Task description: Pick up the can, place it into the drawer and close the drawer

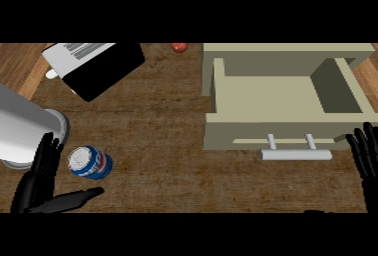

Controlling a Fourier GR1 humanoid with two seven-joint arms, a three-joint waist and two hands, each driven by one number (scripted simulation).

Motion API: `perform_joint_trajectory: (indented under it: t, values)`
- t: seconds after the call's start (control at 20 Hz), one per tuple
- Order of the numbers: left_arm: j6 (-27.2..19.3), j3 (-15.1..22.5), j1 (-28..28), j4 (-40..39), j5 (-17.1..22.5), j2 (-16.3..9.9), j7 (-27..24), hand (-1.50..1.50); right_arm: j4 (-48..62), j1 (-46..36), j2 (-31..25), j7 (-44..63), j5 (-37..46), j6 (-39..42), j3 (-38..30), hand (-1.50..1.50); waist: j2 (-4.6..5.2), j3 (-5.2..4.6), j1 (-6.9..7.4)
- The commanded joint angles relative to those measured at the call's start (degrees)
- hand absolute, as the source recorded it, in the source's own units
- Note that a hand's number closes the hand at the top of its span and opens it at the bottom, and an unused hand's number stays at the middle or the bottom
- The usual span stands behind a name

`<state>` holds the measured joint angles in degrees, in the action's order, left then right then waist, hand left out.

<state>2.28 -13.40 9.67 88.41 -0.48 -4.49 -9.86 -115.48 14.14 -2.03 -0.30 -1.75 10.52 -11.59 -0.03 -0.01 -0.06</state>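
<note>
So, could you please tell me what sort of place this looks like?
Probably a kitchen counter: a wooden top bearing a blue drink can, an open beige drawer unit, and a grey metal vessel.

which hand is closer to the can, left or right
The left hand. Its open fingers stand just left of the blue can, thumb stretched below it. The right hand rests open at the view's right edge, beyond the drawer.

Colours around the drawer

My fingers (44, 170) are black; the worktop (162, 125) is brown wood grain. The drawer (284, 97) is pale olive-beige with a light grey handle (295, 154). Left of the drawer, the can (90, 162) is blue with white and a red streak; a black box (103, 67) carries a white, grey-striped label; a small red thing (179, 47) lies beside the drawer's back corner.
</note>
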Motion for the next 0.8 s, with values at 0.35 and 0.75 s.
perform_joint_trajectory:
  t: [0.35,0.75]
  values:
    - [2.69,-2.72,-3.03,-12.06,1.57,-2.61,-6.23,-1.50,-6.00,3.11,0.64,2.06,-0.55,1.56,0.11,-1.50,-0.01,0.00,-0.13]
    - [0.58,-2.72,-2.47,-18.72,0.64,-1.29,-11.20,-1.50,-4.17,0.91,1.81,1.71,2.06,0.03,0.86,-1.50,0.00,0.00,-0.03]
